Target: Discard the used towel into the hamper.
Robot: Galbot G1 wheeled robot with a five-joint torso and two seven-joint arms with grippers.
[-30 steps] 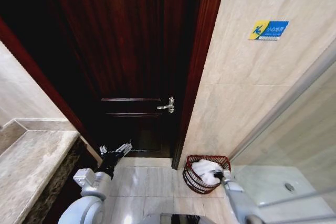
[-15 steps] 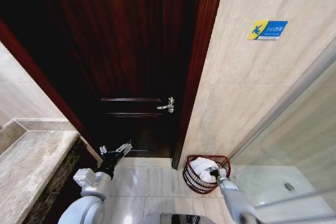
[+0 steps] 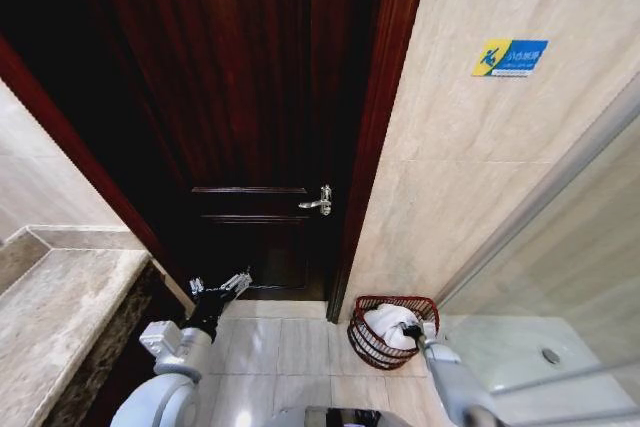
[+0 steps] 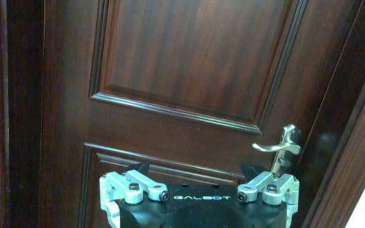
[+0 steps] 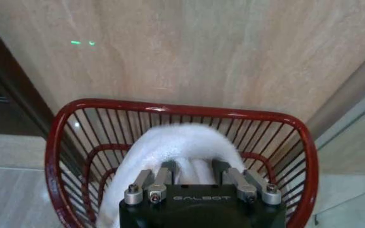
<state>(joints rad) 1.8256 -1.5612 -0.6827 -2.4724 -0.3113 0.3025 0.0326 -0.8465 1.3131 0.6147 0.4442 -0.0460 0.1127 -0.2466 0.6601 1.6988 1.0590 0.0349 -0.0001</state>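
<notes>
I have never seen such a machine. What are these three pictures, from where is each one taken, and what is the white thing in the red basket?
This is a wheeled robot with two arms, each ending in a gripper. The wide picture comes from a camera on its head, looking down at a bathroom floor. There the left gripper hangs open near a dark wooden door, holding nothing. The right gripper reaches into the hamper, a red wire basket standing on the floor tiles beside the tiled wall.

The other two pictures come from cameras on the wrists. The left wrist view looks at the door and its silver handle. The right wrist view looks down into the hamper, where the fingers sit around a fold of the white towel.
</notes>
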